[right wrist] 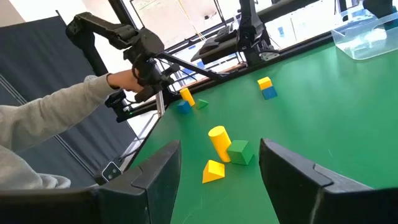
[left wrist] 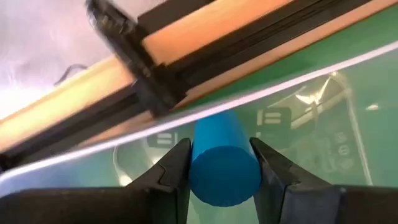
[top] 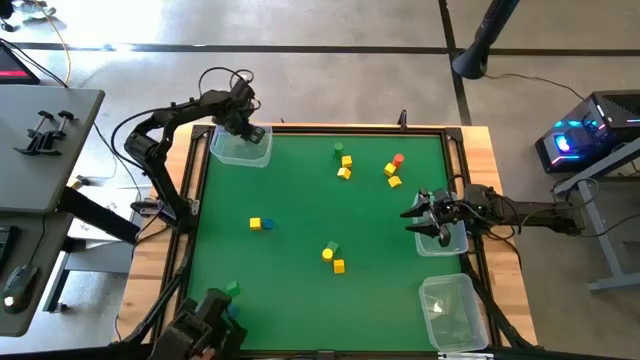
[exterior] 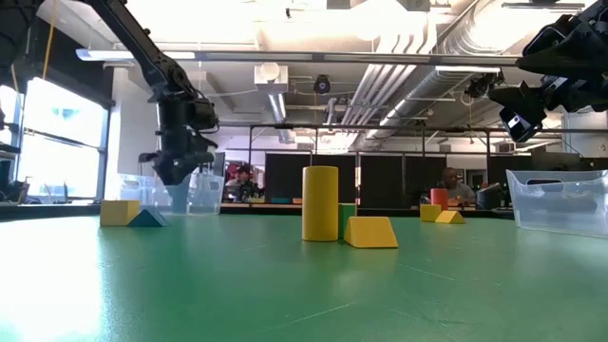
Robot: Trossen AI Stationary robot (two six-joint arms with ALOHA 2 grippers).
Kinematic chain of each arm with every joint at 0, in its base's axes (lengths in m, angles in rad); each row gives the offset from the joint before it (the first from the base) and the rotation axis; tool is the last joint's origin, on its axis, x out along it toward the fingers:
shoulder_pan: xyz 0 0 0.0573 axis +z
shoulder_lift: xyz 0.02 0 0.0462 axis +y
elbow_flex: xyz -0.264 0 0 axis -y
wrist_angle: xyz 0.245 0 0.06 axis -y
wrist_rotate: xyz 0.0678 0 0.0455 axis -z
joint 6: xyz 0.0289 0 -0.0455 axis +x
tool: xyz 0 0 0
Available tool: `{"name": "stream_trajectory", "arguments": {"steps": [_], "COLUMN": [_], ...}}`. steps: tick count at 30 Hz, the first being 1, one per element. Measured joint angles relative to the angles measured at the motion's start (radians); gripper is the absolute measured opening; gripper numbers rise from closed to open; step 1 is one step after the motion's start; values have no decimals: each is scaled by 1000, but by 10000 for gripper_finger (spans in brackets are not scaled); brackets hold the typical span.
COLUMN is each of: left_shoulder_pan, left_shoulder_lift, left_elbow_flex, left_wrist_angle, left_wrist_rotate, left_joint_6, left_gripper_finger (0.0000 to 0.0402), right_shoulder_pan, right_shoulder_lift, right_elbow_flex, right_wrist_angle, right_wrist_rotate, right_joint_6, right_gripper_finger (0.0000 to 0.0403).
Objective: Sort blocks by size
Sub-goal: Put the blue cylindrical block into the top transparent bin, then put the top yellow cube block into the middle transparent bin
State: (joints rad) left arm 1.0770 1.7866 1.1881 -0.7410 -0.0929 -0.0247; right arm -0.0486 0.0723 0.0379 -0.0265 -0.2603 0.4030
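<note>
My left gripper hangs over the clear tub at the table's far left corner, shut on a blue cylinder block. The other blocks lie loose on the green mat: a yellow and blue pair, a green and yellow group, yellow, green and red ones farther back, and a green one near the front left. My right gripper waits open at the right edge with nothing between its fingers. My left gripper pinches the blue cylinder's curved sides between its two fingers. The fingers come from above, pointing steeply down, and the cylinder's length runs along them, its flat end toward the wrist. The cylinder hangs clear above the tub's inside.
A second clear tub sits under my right gripper and a third at the near right corner. A person's hand and grey sleeve hold a dark device at the near left corner. A wooden frame edges the mat.
</note>
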Motion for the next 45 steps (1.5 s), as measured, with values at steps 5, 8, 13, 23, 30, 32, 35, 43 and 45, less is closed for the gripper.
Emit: {"name": "stream_trajectory", "arguments": {"steps": [5,8,13,23,30,32,35,43,45], "left_shoulder_pan": [28,37,37,37,33,25,2,-174,-243], "left_shoulder_lift": [-1,-2,-2,-2,-2,-2,-5,-152,-211], "left_elbow_flex": [0,0,0,61,206,245,294,202,149], "left_wrist_angle": [-43,-51,-51,-128,-309,-355,-413,-174,-50], "left_wrist_rotate": [9,10,6,4,3,3,3,4,5], "left_joint_6": [-40,-52,-59,-69,-69,-68,-43,-15,-15], "left_gripper_finger": [101,103,127,195,206,206,206,207,207], "right_shoulder_pan": [0,0,0,0,0,0,0,0,0], "right_shoulder_lift": [0,0,0,0,0,0,0,0,0], "right_elbow_flex": [0,0,0,0,0,0,0,0,0], "right_wrist_angle": [0,0,0,0,0,0,0,0,0], "right_wrist_rotate": [0,0,0,0,0,0,0,0,0], "right_joint_6": [0,0,0,0,0,0,0,0,0], "right_gripper_finger": [208,208,208,208,208,208,208,208,208]}}
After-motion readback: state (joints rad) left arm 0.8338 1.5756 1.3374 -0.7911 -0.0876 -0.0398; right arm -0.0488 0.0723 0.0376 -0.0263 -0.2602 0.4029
